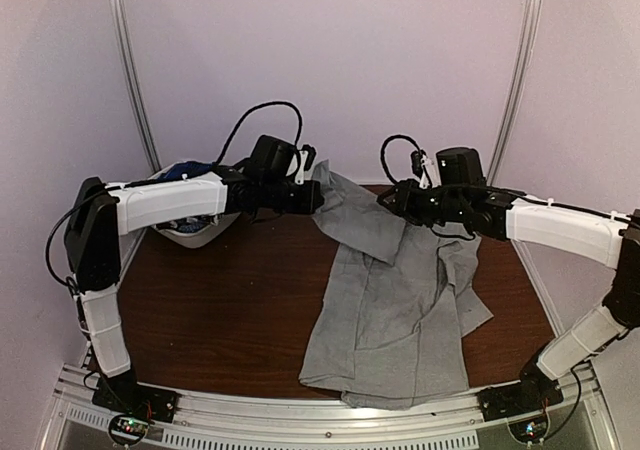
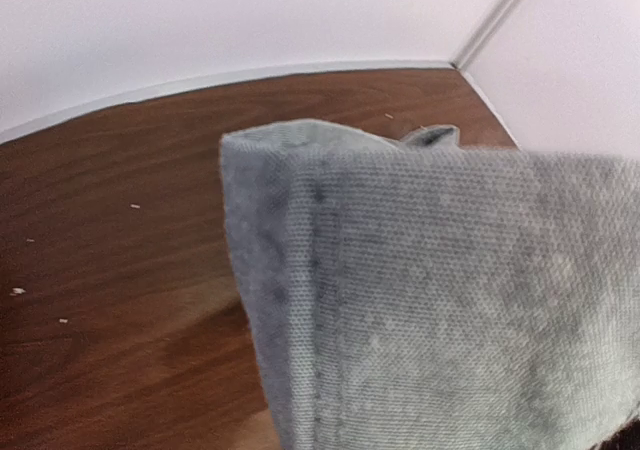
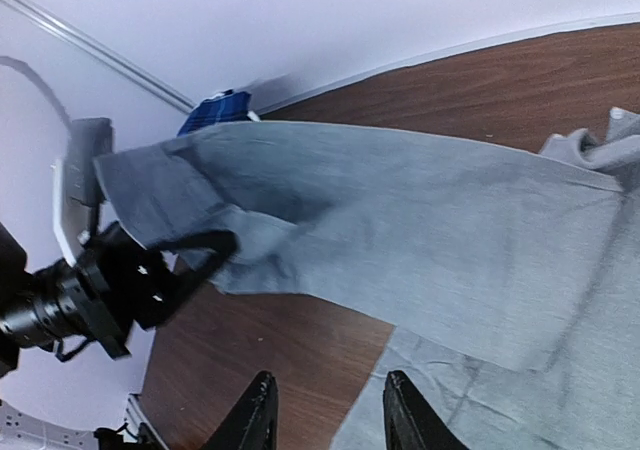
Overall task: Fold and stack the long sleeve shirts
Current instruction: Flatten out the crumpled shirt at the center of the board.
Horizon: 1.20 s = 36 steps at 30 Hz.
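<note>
The grey shirt point(image 1: 400, 300) lies rumpled on the tabletop point(image 1: 230, 320), to the right of the white basket point(image 1: 190, 232). Its lower hem reaches the tabletop's near edge, well away from the basket. 1 end is lifted toward the basket, clenched in the left pincer point(image 1: 312, 192). The right pincer point(image 1: 392, 198), farther from the basket, stands released, with nothing between its fingers point(image 3: 262, 410).

From where I stand, the worry is that single hold. The cloth hangs from 1 point at a stitched edge, so a pull could slip it free or drag the whole shirt into a worse heap. The hem could also slide off the tabletop.

A blue plaid shirt point(image 1: 190, 168) sits in the basket. I can read no brand, label or writing anywhere.
</note>
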{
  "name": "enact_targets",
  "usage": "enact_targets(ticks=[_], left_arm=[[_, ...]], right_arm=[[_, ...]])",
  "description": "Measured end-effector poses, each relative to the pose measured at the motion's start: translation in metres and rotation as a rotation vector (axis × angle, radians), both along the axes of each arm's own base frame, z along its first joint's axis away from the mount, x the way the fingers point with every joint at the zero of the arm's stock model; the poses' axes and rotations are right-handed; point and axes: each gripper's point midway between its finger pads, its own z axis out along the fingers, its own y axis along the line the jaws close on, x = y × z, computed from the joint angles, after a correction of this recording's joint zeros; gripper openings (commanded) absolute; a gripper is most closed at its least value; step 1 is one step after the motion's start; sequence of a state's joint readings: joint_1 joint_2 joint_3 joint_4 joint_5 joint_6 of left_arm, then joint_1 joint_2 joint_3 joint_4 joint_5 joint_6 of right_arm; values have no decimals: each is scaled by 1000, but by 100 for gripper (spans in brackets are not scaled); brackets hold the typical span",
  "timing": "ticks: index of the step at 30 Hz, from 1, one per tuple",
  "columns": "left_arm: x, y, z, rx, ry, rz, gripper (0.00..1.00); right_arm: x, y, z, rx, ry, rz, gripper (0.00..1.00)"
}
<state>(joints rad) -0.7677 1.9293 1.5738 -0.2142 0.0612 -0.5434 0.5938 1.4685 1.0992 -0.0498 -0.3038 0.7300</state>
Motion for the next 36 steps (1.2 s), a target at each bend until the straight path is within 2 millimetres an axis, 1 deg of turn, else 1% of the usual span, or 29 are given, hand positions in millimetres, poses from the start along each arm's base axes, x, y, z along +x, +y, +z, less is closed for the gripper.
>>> enact_targets(ticks=[2, 4, 5, 7, 8, 10, 11, 13, 15, 16, 18, 22, 27, 31, 36], left_arm=[[24, 28, 2, 30, -15, 73, 0], [42, 52, 8, 57, -31, 130, 0], [50, 61, 12, 64, -42, 153, 0], [67, 85, 27, 83, -69, 207, 0], [72, 93, 34, 86, -84, 225, 0], [86, 112, 53, 89, -120, 265, 0], [92, 121, 61, 92, -136, 285, 0], [99, 133, 74, 99, -158, 307, 0], [111, 154, 84, 107, -177, 350, 0], [114, 162, 87, 113, -182, 365, 0], [124, 184, 94, 131, -195, 402, 0], [136, 224, 99, 174, -200, 471, 0], [144, 261, 102, 219, -200, 544, 0], [145, 285, 96, 261, -178, 592, 0], [144, 317, 92, 298, -149, 645, 0]], right_arm=[[6, -26, -15, -39, 19, -70, 42], [10, -47, -31, -72, 38, -124, 43], [11, -58, -42, -90, 55, -150, 43], [12, -78, -65, -125, 95, -194, 43], [12, -86, -77, -140, 117, -211, 43], [13, -96, -97, -169, 154, -235, 42], [14, -99, -104, -177, 166, -242, 42], [17, -104, -119, -196, 193, -257, 42], [21, -107, -133, -218, 213, -267, 42], [21, -108, -136, -223, 217, -268, 42], [23, -109, -146, -242, 229, -274, 42], [23, -115, -164, -276, 254, -289, 42], [17, -129, -187, -322, 294, -319, 41], [16, -140, -197, -356, 304, -346, 42], [14, -159, -205, -387, 317, -381, 42]])
